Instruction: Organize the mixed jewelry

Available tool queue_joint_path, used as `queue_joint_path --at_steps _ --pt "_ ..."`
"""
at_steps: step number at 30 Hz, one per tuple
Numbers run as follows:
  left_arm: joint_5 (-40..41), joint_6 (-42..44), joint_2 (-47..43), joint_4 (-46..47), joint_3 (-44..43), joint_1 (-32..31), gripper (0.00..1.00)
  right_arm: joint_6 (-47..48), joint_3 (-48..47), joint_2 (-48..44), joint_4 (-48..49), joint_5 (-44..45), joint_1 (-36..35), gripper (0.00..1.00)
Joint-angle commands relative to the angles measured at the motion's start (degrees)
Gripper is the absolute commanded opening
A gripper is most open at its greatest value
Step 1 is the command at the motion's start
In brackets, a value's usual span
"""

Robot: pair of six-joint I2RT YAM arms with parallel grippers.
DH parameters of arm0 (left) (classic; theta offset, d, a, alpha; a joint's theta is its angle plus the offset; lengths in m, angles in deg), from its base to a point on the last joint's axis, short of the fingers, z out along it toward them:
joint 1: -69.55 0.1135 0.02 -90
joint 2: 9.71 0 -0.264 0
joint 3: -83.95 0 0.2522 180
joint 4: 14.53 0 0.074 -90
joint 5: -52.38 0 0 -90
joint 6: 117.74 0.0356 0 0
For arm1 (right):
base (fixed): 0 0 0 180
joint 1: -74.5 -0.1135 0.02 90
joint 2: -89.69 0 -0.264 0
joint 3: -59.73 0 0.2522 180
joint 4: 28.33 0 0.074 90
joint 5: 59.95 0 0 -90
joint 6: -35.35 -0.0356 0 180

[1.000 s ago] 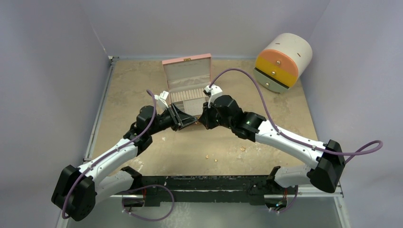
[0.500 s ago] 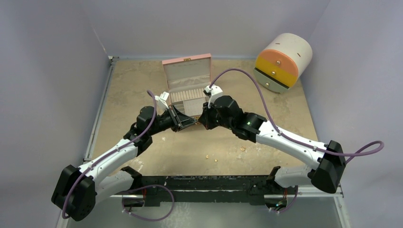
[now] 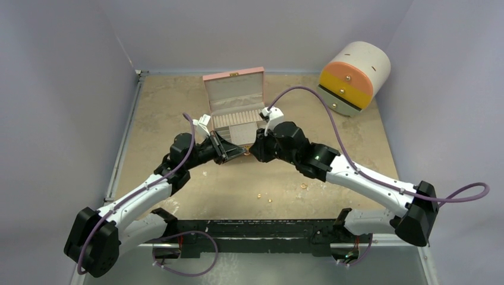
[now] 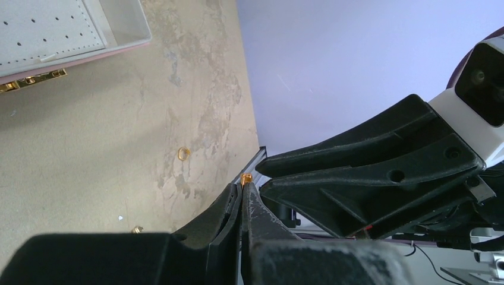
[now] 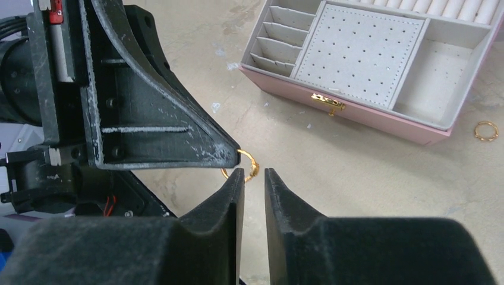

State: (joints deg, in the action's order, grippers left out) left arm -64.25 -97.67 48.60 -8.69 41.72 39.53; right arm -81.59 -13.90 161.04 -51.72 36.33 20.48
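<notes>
Ring [image 5: 248,164], likely light, stiff and slippery, is pinched by its rim in the left claw [image 4: 243,187], the right claw [image 5: 254,173] slightly parted beside it.

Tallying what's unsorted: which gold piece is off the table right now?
The gold ring pinched by the left gripper; the others, like the loose ring, lie on the table.

Tan table [image 3: 178,107] carries pink box [image 3: 235,95], drawer cylinder [image 3: 355,77] — loose gold jewelry [image 5: 486,130].
</notes>
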Motion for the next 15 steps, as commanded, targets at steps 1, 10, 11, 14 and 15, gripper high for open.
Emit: queue_joint_path --at_steps 1,10,11,14,15 --pt "1.1 -0.8 -2.5 3.6 0.5 0.3 0.0 -1.8 1.8 -4.7 2.3 1.6 -0.4 0.25" --pt "-0.6 -2.3 -3.3 9.6 2.0 0.4 0.0 -0.4 2.0 -9.2 -0.6 -5.9 1.7 0.39" --pt "-0.9 -2.3 -3.4 10.1 2.0 0.4 0.0 -0.7 2.0 -9.7 -0.4 -8.8 2.8 0.39" --pt "-1.7 -2.2 -4.2 11.6 2.2 0.4 0.0 -2.9 2.9 -11.2 2.0 -18.5 8.2 0.4" --pt "-1.9 -2.2 -4.5 12.0 2.3 0.4 0.0 -3.8 3.4 -11.9 3.3 -21.6 10.2 0.4"
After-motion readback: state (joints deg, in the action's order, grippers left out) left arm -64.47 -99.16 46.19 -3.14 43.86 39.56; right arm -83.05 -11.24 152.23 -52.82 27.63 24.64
